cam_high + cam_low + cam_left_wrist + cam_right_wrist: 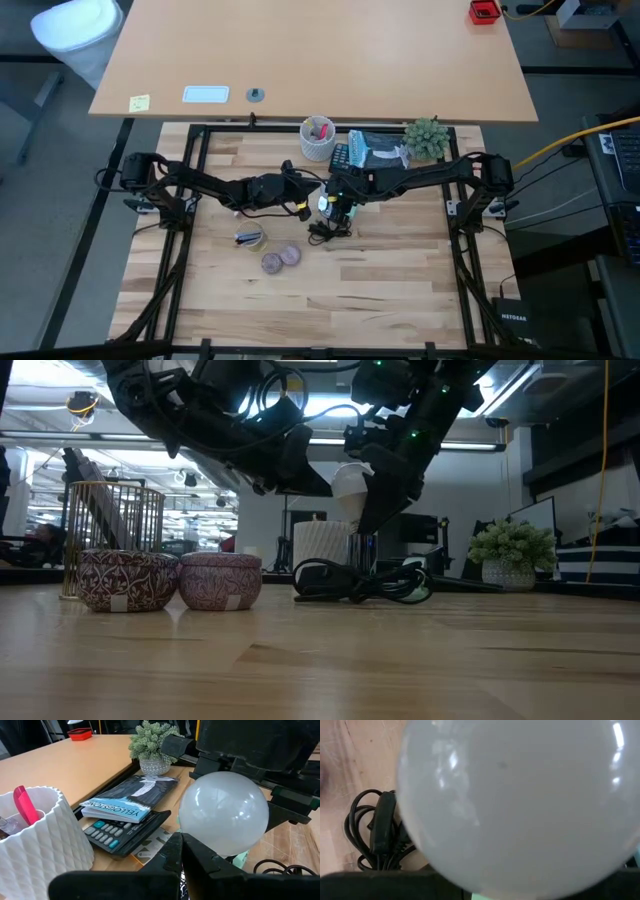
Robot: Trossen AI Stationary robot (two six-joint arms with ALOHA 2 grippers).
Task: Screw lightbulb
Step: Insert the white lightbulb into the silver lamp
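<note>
- The right gripper (372,510) hangs over the middle of the counter (380,290), its fingers partly apart around the lower part of the lightbulb (223,813); it appears to be gripping the bulb or the fitting at its neck, though the pictures do not show exactly which.
- The left gripper (192,855) sits just beside the bulb, its fingers closed together under the white globe and touching or nearly touching it; whether it pinches anything there cannot be told.
- The lightbulb is held up off the counter between the two arms, its round white globe filling the right wrist view; its metal base is hidden.
- Directly below lies a coiled black cord (360,582) with an inline switch, resting on the wood.
- Farther out stand a white patterned cup of pens (37,837), a calculator (120,832) with a book (127,797) lying on it, and a small potted plant (428,139).
- Nearer the front edge sit two purple tins (170,580) side by side and a small wire basket (112,525).
- Judged from this, the task is mid-way: the bulb is lifted and in the arms' grasp, but whether it is seated in a socket cannot be seen. Turning it fully home and letting go seems still to come.
</note>
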